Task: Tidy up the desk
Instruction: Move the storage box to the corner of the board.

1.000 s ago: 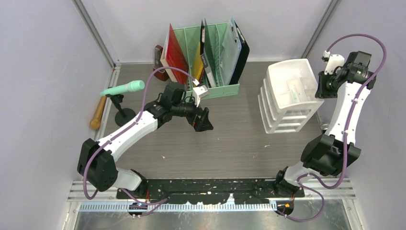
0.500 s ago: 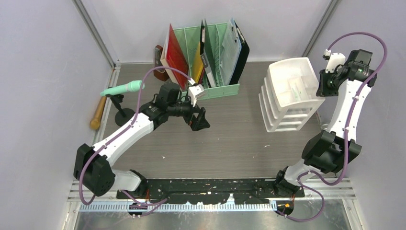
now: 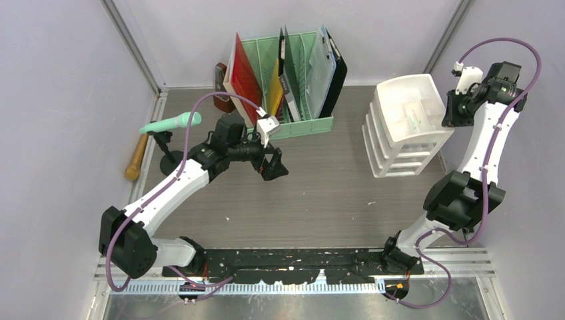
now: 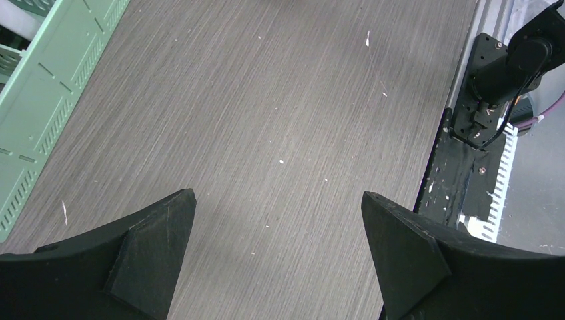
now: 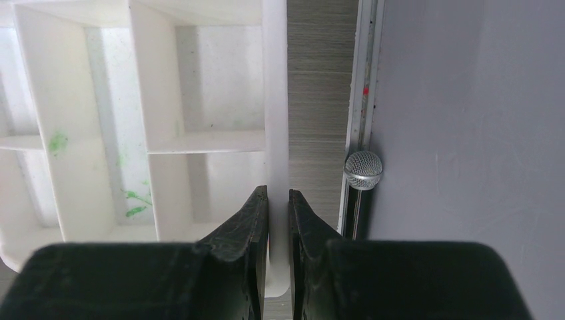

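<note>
- While the left gripper [image 3: 274, 165] hangs over the middle of the desk [image 3: 320, 193], its jaws stand wide apart with nothing between them; the left wrist view shows bare wood grain under the two black fingers [image 4: 156, 240].
- The desk is the grey-brown plank surface filling the enclosure, bounded by metal rails and pale walls, with both arm bases at its near edge.
- The right gripper [image 3: 455, 111] reaches over the far right corner and is clamped on the white drawer unit [image 3: 403, 133]; in the right wrist view its fingers [image 5: 250, 220] pinch the thin right-hand wall of the top tray from both sides.
- That top tray is split into compartments, some smeared with green marks [image 5: 136, 200].
- A silver mesh ball [image 5: 363, 170] sits against the rail between the drawer unit and the right wall.
- At the far centre stands a mint-green file rack [image 3: 303, 125] holding upright folders [image 3: 243, 77], red, yellow, clear and black.
- Left of the rack, a mint-green microphone [image 3: 170, 123] rests tilted on a small black stand [image 3: 172, 159].
- A wooden handle [image 3: 137, 157] lies along the left rail, just beside that stand.
</note>
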`<move>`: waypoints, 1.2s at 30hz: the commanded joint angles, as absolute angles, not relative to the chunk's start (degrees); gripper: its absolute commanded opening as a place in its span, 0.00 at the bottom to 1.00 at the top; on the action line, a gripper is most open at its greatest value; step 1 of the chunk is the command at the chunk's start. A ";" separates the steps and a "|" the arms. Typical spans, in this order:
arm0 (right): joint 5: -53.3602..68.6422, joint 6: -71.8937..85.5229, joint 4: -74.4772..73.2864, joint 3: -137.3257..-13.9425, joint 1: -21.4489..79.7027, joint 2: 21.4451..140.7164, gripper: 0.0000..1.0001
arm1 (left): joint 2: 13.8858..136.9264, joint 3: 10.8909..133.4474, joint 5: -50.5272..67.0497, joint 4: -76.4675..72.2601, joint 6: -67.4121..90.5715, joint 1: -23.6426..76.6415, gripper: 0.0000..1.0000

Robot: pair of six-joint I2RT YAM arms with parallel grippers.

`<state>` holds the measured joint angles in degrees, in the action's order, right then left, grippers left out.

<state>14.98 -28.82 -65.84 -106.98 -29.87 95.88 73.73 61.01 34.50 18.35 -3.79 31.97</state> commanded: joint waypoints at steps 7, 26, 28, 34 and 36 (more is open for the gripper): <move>15.17 -34.80 -66.11 -113.38 -30.32 102.44 0.00 | 72.42 60.88 34.97 17.22 -5.14 31.33 1.00; 15.29 -32.37 -64.99 -115.32 -30.32 103.62 0.00 | 71.45 60.46 33.65 17.11 -5.36 30.09 1.00; 15.25 -32.20 -64.77 -115.28 -30.32 103.67 0.00 | 71.12 60.44 32.92 17.11 -5.45 29.82 1.00; 15.52 -30.80 -63.82 -115.56 -30.32 103.47 0.03 | 70.42 60.51 31.26 17.29 -5.47 29.11 1.00; 15.86 -30.28 -63.73 -116.04 -30.32 103.45 0.05 | 70.09 60.83 30.99 17.54 -5.55 28.77 1.00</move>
